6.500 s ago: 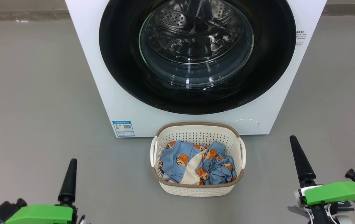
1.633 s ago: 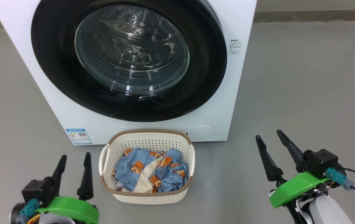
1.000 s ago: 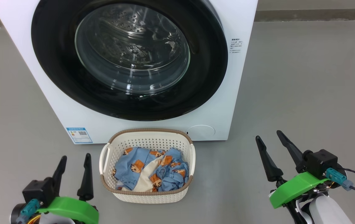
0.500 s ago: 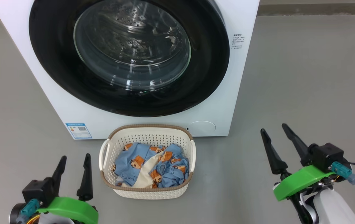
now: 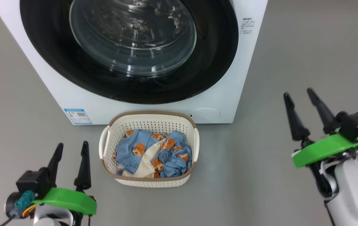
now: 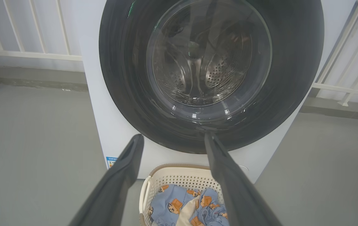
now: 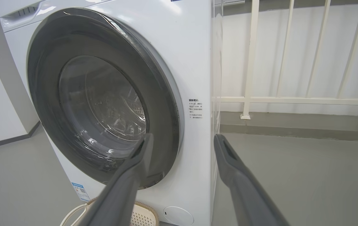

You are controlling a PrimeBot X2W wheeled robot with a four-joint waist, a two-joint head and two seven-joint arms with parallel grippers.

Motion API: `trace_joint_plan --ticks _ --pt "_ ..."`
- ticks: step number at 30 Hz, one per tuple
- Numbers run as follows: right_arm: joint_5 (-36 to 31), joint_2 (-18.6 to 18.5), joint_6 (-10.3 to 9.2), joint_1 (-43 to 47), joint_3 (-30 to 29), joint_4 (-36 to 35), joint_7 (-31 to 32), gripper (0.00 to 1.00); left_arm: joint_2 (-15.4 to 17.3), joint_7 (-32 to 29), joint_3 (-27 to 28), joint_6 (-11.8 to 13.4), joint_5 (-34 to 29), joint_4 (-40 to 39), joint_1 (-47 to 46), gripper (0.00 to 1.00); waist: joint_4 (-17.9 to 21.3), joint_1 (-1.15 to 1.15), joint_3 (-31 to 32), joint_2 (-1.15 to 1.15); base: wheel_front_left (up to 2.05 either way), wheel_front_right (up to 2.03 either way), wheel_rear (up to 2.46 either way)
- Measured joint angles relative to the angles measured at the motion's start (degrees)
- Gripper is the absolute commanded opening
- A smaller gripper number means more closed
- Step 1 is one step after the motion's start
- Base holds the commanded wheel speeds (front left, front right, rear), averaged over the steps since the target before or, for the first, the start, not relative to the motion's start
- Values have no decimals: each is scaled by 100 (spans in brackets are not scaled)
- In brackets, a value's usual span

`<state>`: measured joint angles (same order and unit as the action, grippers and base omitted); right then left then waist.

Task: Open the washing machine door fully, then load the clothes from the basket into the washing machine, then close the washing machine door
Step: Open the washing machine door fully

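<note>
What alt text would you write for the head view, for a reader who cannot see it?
A white front-loading washing machine with its black-ringed glass door closed stands on a grey floor, with a cream basket of light blue printed clothes in front. The left gripper at lower left and the right gripper at right are open and empty.

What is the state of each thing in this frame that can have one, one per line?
washing machine door: shut, flush against the front.
basket: upright on the floor before the washing machine, loaded.
clothes: bunched inside the basket.
left gripper: open, empty.
right gripper: open, empty.
</note>
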<state>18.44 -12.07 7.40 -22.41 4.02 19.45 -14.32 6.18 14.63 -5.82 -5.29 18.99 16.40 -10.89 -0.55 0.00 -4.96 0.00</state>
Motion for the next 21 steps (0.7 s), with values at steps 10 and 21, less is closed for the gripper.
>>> trace_joint_plan --ticks 10,21 --pt "748 -193 0 -870 -302 213 -25 0 23 0 -25 -2 8 -220 -235 100 -64 0 -467 0 0 0 0" --pt "2327 -599 0 -1859 -76 613 134 0 30 0 -25 -36 22 -396 -437 100 -112 0 -954 0 0 0 0"
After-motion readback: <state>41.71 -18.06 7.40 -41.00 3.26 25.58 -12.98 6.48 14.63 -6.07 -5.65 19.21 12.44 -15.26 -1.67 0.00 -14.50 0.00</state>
